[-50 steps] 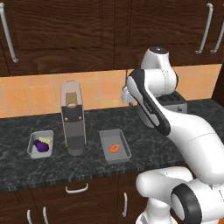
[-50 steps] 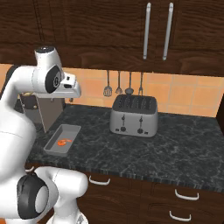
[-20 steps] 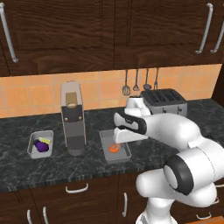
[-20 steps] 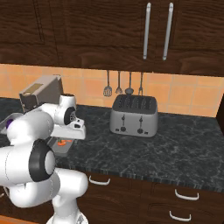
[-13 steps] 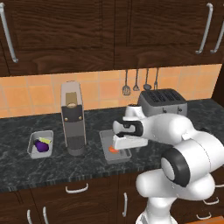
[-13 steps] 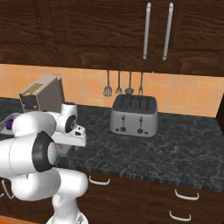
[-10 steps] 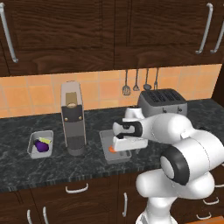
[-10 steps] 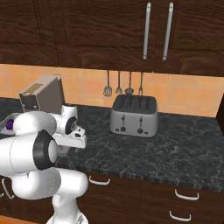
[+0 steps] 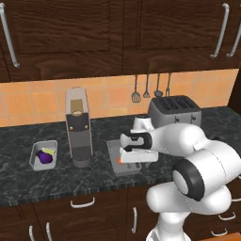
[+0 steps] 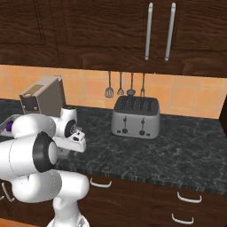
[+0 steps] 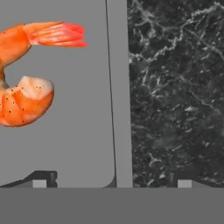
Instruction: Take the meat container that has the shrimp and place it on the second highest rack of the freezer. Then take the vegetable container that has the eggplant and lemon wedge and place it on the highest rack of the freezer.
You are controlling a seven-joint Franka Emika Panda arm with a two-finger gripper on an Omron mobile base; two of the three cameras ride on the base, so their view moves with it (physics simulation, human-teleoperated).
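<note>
Two grey trays (image 9: 43,162) sit on dark marble counter (image 9: 94,179) under wooden cabinets (image 9: 108,33).

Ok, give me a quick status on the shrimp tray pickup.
Gripper open, low over the shrimp tray, jaws straddling its rim. Shrimp inside, tray not yet gripped. Eggplant tray waiting beyond the coffee machine. Nothing in the way.

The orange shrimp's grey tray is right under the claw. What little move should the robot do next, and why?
Probably lower a little and shut on the rim. The open claw has one fingertip over the flat grey tray and the other over the black speckled counter, so the tray's edge sits between them. The curled orange shrimp lies clear of the fingers.
</note>
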